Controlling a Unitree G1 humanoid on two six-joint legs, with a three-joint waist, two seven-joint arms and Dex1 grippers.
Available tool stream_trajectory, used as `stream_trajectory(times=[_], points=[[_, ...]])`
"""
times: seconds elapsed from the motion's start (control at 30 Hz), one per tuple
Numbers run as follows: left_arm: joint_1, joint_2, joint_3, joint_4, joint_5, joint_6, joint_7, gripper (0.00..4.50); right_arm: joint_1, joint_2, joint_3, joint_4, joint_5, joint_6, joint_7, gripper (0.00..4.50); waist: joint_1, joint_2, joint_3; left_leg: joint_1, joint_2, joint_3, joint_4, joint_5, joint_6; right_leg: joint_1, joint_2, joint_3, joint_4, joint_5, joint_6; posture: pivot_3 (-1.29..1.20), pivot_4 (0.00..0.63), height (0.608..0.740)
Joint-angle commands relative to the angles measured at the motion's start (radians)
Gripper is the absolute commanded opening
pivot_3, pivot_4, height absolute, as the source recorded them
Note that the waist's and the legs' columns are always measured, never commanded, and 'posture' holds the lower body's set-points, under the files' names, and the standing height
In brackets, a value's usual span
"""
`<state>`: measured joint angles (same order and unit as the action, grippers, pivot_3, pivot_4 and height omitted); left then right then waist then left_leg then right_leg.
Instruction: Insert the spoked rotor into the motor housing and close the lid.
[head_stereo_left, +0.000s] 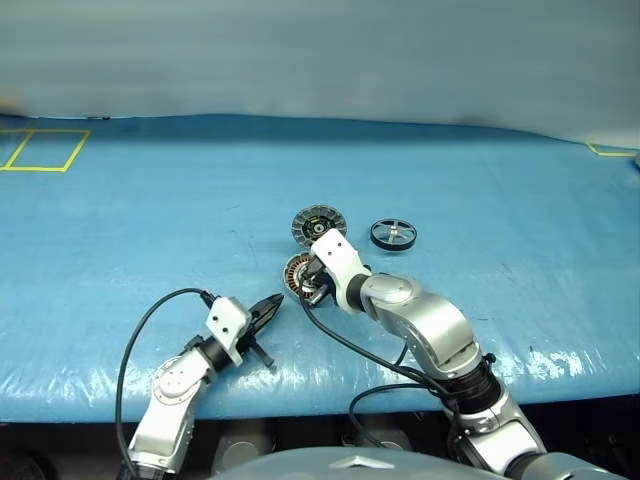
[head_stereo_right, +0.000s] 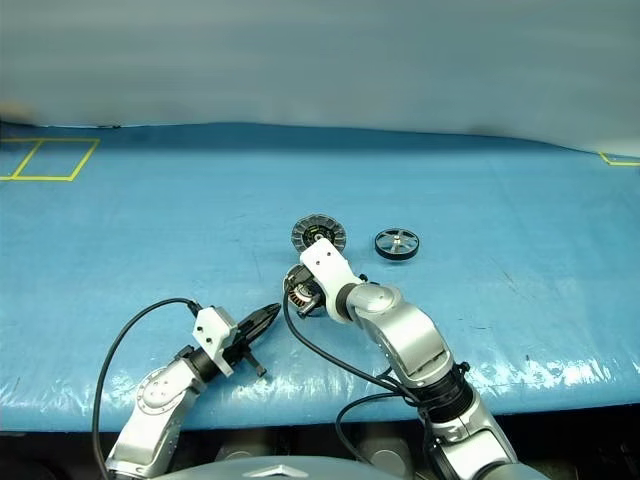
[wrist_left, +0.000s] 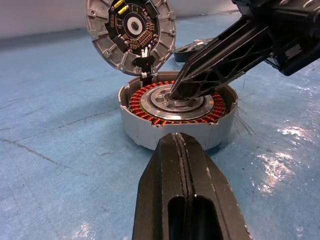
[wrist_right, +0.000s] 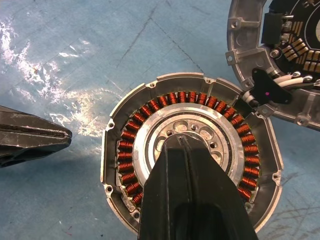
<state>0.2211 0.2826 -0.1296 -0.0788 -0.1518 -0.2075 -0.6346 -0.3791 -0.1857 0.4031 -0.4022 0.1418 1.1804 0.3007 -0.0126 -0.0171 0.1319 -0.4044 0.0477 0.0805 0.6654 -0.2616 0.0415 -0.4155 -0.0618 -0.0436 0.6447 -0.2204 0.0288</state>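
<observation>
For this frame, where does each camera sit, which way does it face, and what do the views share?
Left and right eye views: head stereo pair, looking forward and down over the blue table; both arms show, with the spoked rotor lying beyond the right one.
Left wrist view: low, along the shut left gripper, facing the motor housing and its raised lid.
Right wrist view: from above, along the shut right gripper, tip at the housing's centre.
Shared: every view shows housing and lid; each wrist view catches the other gripper.
</observation>
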Motion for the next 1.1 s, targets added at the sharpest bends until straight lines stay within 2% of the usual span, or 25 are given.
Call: stream_trajectory(times=[0.03, 0.6, 0.8, 0.87, 1.1], points=[[-0.007, -0.002, -0.01, -0.024, -0.008, -0.027, -0.004, 0.0, -0.016, 0.001, -0.013, -0.001, -0.006, 0.009, -0.016, 0.03, 0.0, 0.0, 0.0, 0.0, 0.0, 0.0, 0.0, 0.0, 0.0, 0.0, 0.0, 0.0, 0.0, 0.0, 0.0, 0.0, 0.15, 0.74], [-0.021, 0.002, -0.003, 0.035, -0.005, -0.061, -0.014, 0.0, -0.017, 0.001, 0.003, -0.018, -0.011, -0.033, -0.022, 0.03, 0.0, 0.0, 0.0, -0.001, 0.0, 0.0, 0.0, 0.0, 0.0, -0.001, 0.0, 0.0, 0.0, 0.0, 0.0, 0.0, 0.15, 0.74], [-0.022, 0.004, -0.001, 0.036, -0.005, -0.061, -0.013, 0.0, -0.015, 0.001, 0.016, -0.019, -0.013, -0.056, -0.014, 0.03, 0.0, 0.0, 0.0, -0.009, 0.0, 0.0, 0.0, 0.0, 0.0, -0.009, 0.0, 0.0, 0.0, 0.001, 0.001, 0.0, 0.15, 0.74], [-0.02, 0.004, 0.0, 0.035, -0.005, -0.06, -0.012, 0.0, -0.014, 0.001, 0.017, -0.029, -0.009, -0.055, -0.01, 0.03, 0.0, 0.0, 0.0, -0.009, 0.0, 0.0, 0.0, 0.0, 0.0, -0.01, 0.0, 0.0, 0.0, 0.004, 0.006, 0.0, 0.15, 0.74], [-0.015, 0.006, 0.001, 0.025, -0.003, -0.055, -0.004, 0.0, 0.005, -0.011, 0.037, -0.024, -0.015, -0.062, -0.002, 0.03, 0.0, 0.0, 0.0, -0.01, 0.0, 0.0, 0.0, 0.0, 0.0, -0.01, 0.0, 0.0, 0.0, 0.003, 0.006, 0.0, 0.15, 0.74]])
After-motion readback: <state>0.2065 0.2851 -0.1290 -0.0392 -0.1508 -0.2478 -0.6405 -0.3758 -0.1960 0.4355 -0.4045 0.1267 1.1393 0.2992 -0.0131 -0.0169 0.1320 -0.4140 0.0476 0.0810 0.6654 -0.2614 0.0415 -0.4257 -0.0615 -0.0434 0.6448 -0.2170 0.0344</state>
